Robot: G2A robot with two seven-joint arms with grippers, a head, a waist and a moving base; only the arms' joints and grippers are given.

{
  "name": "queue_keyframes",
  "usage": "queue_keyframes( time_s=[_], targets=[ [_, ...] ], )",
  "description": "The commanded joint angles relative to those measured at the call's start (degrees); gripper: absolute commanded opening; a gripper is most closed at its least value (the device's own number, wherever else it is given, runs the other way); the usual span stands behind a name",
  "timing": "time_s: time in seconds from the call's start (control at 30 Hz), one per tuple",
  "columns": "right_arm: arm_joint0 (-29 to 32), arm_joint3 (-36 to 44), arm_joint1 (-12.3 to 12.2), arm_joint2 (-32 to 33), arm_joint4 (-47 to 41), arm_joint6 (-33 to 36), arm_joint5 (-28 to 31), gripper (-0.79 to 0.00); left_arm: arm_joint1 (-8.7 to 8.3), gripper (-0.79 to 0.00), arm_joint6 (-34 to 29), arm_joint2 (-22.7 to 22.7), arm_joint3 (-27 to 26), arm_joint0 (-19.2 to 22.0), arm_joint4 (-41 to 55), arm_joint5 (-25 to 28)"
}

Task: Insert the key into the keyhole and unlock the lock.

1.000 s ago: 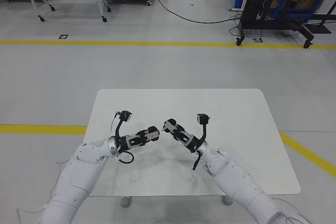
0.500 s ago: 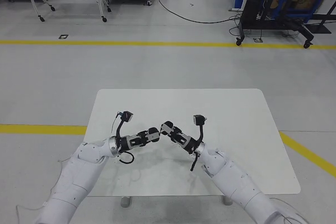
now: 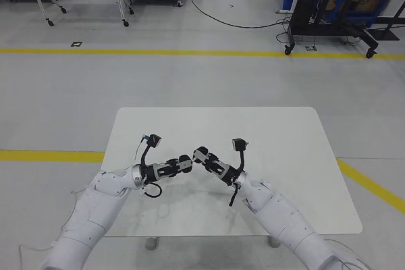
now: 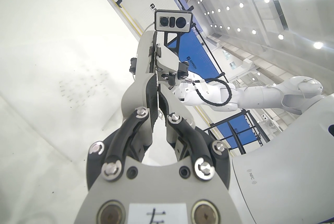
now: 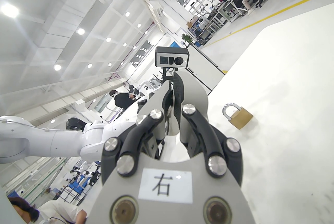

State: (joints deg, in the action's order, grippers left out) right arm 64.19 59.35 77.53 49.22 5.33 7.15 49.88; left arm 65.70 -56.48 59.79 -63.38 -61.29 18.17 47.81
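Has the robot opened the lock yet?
Not yet. Nothing looks done: the padlock lies on the table, shackle seemingly closed, no key in it. In hand: the left gripper and right gripper meet tip to tip above the table, both shut; I can't make out the key. Still left: inserting and turning it.

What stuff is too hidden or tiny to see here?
- Key: left wrist view, the left claw's shut fingers cover anything between them.
- Padlock keyhole: right wrist view, too small, turned away.
- Right claw's grip: top view, too tiny, crowded against the left claw.
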Motion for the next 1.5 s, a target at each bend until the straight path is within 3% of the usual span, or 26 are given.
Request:
queue_keyframes(
  time_s=[0.0, 0.67, 0.77, 0.93, 1.37, 1.43, 1.47],
  targets=[
    [0.08, 0.05, 0.05, 0.18, 0.07, 0.17, -0.03, -0.785, -0.03, -0.785, 0.06, -0.1, 0.2, 0.11, 0.1, 0.05],
    [0.79, 0.66, 0.43, 1.57, -0.3, 2.47, -0.22, -0.785, -0.37, -0.785, 1.31, 0.23, 1.6, 0.79, 1.53, 0.62],
    [0.85, 0.69, 0.48, 1.78, -0.34, 2.73, -0.23, -0.785, -0.4, -0.668, 1.06, 0.09, 1.52, 0.8, 1.82, 0.72],
    [0.99, 0.74, 0.57, 2.09, -0.37, 3.08, -0.31, -0.785, -0.48, -0.606, 0.86, -0.06, 1.38, 0.79, 2.31, 0.85],
    [1.03, 0.58, 1.01, 2.12, -0.68, 4.28, -0.34, -0.785, -0.75, -0.634, 1.11, -0.88, 0.77, 0.83, 1.68, 1.1],
    [0.99, 0.5, 1.07, 2.19, -0.58, 4.35, -0.33, -0.785, -0.8, -0.662, 1.15, -0.97, 0.83, 0.88, 1.61, 1.15],
    [0.99, 0.48, 1.09, 2.23, -0.46, 4.34, -0.29, -0.785, -0.81, -0.723, 1.18, -1.02, 0.88, 0.91, 1.52, 1.18]
  ],
)
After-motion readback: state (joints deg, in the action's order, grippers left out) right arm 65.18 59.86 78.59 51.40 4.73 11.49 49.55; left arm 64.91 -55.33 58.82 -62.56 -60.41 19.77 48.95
